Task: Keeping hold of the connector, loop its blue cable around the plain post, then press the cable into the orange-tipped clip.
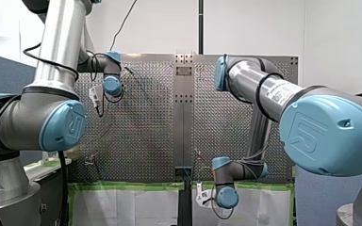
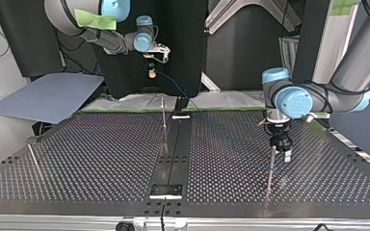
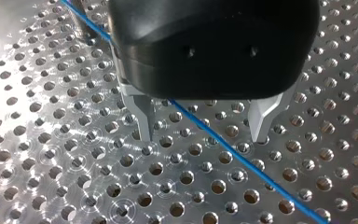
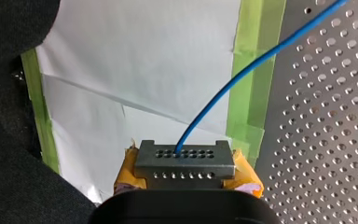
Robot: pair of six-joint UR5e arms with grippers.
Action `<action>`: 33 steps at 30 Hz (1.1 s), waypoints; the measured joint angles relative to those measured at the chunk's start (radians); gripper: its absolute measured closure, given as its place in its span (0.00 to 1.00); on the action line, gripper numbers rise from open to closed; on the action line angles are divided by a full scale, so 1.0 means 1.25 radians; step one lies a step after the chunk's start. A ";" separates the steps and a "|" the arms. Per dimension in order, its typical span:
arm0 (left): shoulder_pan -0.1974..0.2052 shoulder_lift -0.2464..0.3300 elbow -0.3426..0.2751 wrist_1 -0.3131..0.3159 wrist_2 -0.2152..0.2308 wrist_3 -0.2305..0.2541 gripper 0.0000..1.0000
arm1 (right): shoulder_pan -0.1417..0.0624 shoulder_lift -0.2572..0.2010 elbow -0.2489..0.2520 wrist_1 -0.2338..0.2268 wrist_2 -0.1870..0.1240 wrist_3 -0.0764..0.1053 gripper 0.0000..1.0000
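My right gripper (image 4: pixel 185 186) is shut on the grey connector (image 4: pixel 185 161), with yellow pads (image 4: pixel 129 169) on both sides of it. It hangs off the plate's edge, over white paper. The blue cable (image 4: pixel 223 88) leaves the connector and runs toward the perforated plate. In the top view my right gripper (image 2: pixel 151 65) is held high at the back. My left gripper (image 3: pixel 203 123) stands open just above the plate, its metal fingers (image 3: pixel 144 119) astride the blue cable (image 3: pixel 228 149) without touching it. In the top view my left gripper (image 2: pixel 280 147) is beside a plain post (image 2: pixel 271 168).
A thin post (image 2: pixel 164 120) stands near the plate's far middle; in the front view its tip (image 1: pixel 198 154) looks reddish. Another rod (image 2: pixel 33 156) leans at the top view's left. White paper (image 4: pixel 135 70) edged with green tape (image 4: pixel 256 56) borders the plate.
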 joint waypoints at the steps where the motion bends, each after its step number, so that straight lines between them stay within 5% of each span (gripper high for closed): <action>1: 0.000 0.000 0.000 0.000 0.000 0.000 0.00 | -0.001 -0.004 0.006 -0.006 0.000 -0.001 1.00; 19: 0.010 0.000 0.001 -0.002 0.000 -0.004 0.00 | -0.025 -0.139 0.145 -0.131 0.022 0.009 1.00; 33: 0.013 0.000 0.000 -0.011 -0.005 -0.005 0.00 | -0.029 -0.220 0.246 -0.213 0.014 -0.007 1.00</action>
